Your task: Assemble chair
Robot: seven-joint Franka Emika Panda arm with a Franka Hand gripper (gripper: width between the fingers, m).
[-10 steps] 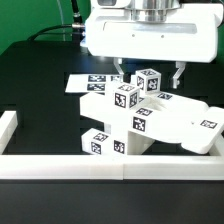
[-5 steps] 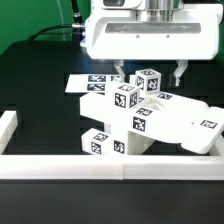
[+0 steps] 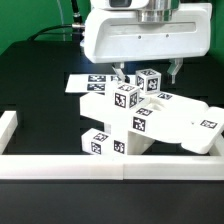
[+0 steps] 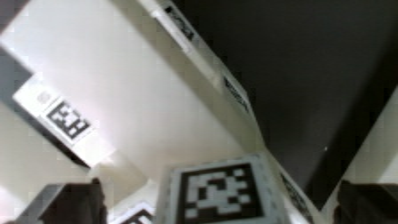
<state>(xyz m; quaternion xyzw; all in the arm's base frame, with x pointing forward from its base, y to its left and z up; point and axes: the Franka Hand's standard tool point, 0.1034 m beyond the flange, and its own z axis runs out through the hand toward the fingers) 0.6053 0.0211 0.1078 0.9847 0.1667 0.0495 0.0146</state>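
Black table bears chair, marker board.

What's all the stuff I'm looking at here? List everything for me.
chair: one cluster of chunky pieces, white with black-and-white tags, mid-table, against the front rail.
marker board: one, flat white with tags, behind the chair toward the exterior view's left.
border rails: low, white, along the front edge and the exterior view's left side.
table: one, black.
cables: several, mostly dark, back of the table.
claw: one, white housing, light grey fingers, open, above the chair, holding nothing.
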